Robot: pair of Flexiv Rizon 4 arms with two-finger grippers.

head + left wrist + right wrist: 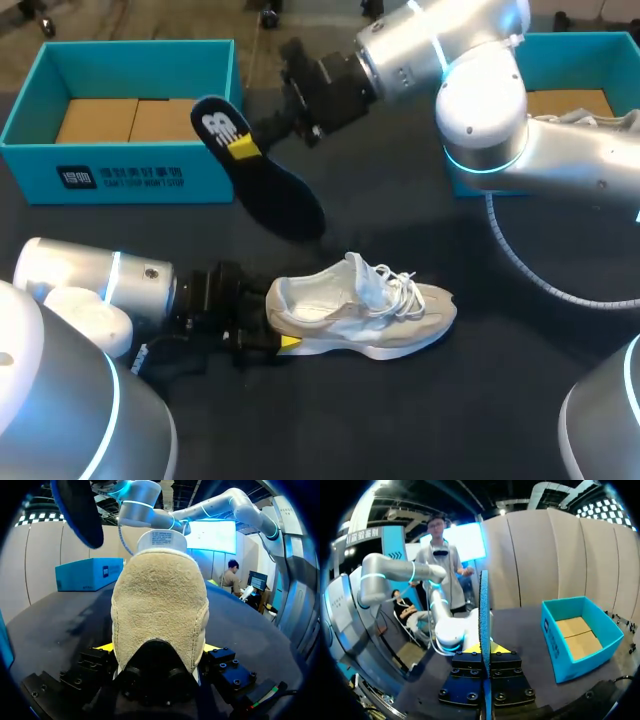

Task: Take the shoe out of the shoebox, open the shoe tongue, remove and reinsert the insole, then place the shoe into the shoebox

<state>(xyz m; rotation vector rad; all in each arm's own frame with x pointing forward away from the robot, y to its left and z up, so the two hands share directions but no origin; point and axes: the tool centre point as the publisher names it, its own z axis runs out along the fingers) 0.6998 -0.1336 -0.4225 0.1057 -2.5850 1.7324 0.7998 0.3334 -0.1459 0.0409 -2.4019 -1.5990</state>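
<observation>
Head view: right gripper pinches the flat dark insole; left gripper seemingly clamps the suede shoe.

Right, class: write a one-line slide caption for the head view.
Right gripper holds the insole aloft; left gripper grips the shoe by its heel on the table.

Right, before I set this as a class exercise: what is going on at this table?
Two robot arms are working on a shoe. The shoe is out of the open blue shoebox and sits on the dark table. The left claw grips it by the heel. The right claw holds the removed insole in the air, between the shoebox and the shoe. The insole has not yet been put back in.
</observation>
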